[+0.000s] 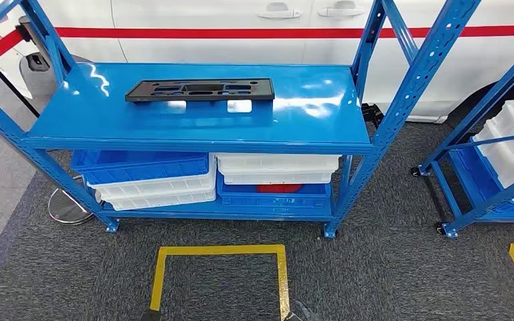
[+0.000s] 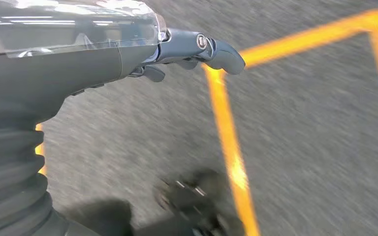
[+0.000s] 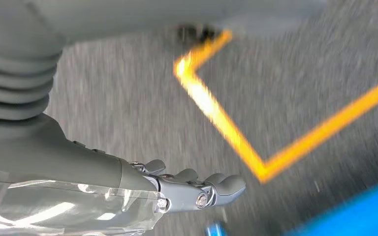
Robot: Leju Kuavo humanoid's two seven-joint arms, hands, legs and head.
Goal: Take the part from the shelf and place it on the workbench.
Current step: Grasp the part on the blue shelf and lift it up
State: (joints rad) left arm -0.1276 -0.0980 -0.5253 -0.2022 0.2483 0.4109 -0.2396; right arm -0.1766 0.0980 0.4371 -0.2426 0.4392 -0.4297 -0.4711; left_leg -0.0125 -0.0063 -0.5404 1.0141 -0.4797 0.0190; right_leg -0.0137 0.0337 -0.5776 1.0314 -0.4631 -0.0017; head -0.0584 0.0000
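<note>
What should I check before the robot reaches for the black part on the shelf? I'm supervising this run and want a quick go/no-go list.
1. Part in sight: the black part lies flat on the blue shelf, nothing on top of it. Ok.
2. Left hand free: it hangs over the grey carpet and holds nothing. Ok.
3. Right hand free: fingers extended, nothing in them. Ok.
4. Stance: the yellow floor marking lies right in front of the shelf; whether the robot stands inside it, cannot tell.
5. Reach to the part from here: cannot tell.
6. Workbench ready: cannot tell.
</note>
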